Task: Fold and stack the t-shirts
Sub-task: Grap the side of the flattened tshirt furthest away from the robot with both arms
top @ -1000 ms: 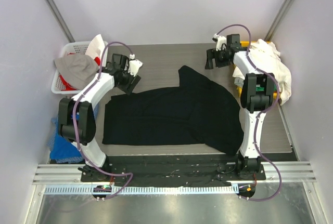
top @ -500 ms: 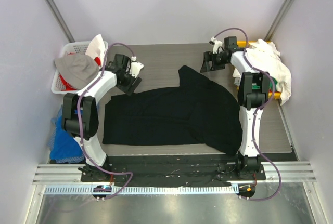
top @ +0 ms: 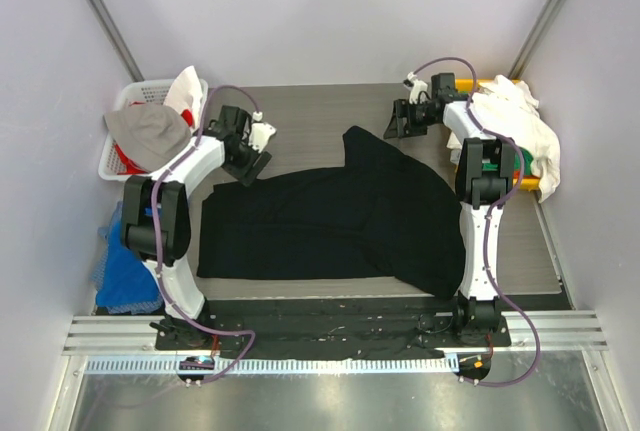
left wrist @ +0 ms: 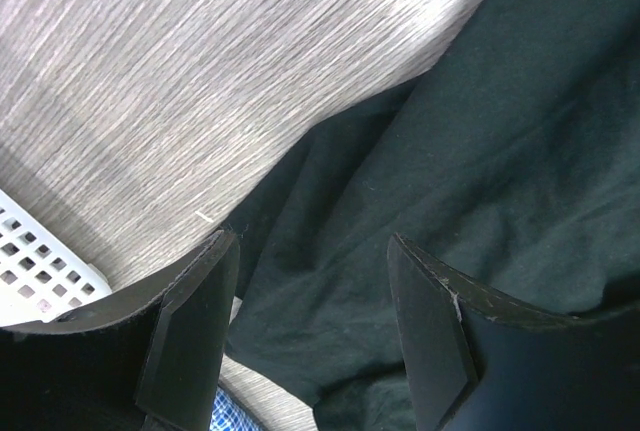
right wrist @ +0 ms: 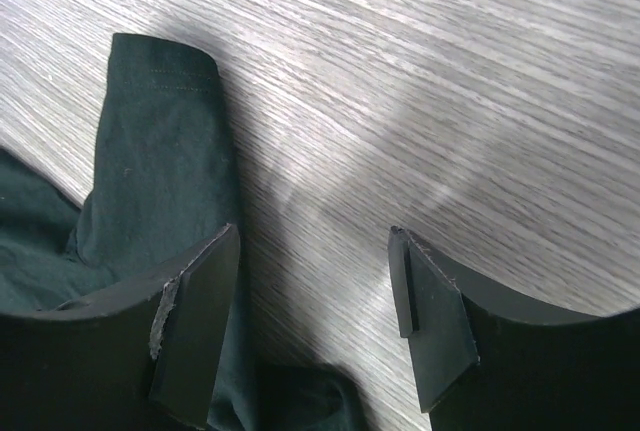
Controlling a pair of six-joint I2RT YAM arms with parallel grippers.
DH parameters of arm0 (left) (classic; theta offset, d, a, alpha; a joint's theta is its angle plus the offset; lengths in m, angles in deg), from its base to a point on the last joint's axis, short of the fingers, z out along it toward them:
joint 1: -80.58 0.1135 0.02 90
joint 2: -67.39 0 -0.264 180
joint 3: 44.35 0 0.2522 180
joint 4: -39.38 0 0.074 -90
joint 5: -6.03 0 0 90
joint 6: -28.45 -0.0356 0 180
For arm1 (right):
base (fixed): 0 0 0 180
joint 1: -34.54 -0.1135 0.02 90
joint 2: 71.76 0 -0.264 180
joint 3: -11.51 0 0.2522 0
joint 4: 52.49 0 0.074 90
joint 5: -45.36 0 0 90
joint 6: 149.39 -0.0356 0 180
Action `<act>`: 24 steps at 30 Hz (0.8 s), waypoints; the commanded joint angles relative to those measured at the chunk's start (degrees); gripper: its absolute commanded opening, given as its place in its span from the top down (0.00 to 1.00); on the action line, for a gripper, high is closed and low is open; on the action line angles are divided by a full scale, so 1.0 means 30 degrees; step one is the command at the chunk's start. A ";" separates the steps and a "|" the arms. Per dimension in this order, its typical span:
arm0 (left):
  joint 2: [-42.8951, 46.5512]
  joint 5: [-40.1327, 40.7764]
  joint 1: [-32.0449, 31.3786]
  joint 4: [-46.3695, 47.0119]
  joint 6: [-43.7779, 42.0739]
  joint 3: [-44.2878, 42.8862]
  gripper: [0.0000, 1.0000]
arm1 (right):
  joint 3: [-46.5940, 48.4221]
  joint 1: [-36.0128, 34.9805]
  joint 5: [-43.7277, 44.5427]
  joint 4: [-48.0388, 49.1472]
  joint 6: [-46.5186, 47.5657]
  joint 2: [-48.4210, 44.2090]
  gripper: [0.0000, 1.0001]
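The black t-shirt (top: 340, 216) is spread on the grey wood-grain surface (top: 300, 111). Its far-left corner is seen beneath the open left tool (top: 250, 161), its far sleeve just beside the open right tool (top: 398, 123). The scene is enclosed by pale walls (top: 330, 11).

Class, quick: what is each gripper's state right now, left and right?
Left gripper: open, holding nothing, over the black t-shirt.
Right gripper: open, holding nothing.
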 commanded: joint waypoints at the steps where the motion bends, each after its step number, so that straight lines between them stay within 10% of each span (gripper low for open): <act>1: -0.0260 0.0151 0.0421 0.0158 -0.0409 -0.0617 0.34 | 0.0055 -0.0181 -0.0646 0.0060 -0.0255 -0.0032 0.31; 24: -0.1052 0.0767 0.1857 -0.0047 -0.1231 -0.1202 0.35 | -0.3258 -0.0591 -0.1084 -0.0115 0.0742 -0.1791 0.47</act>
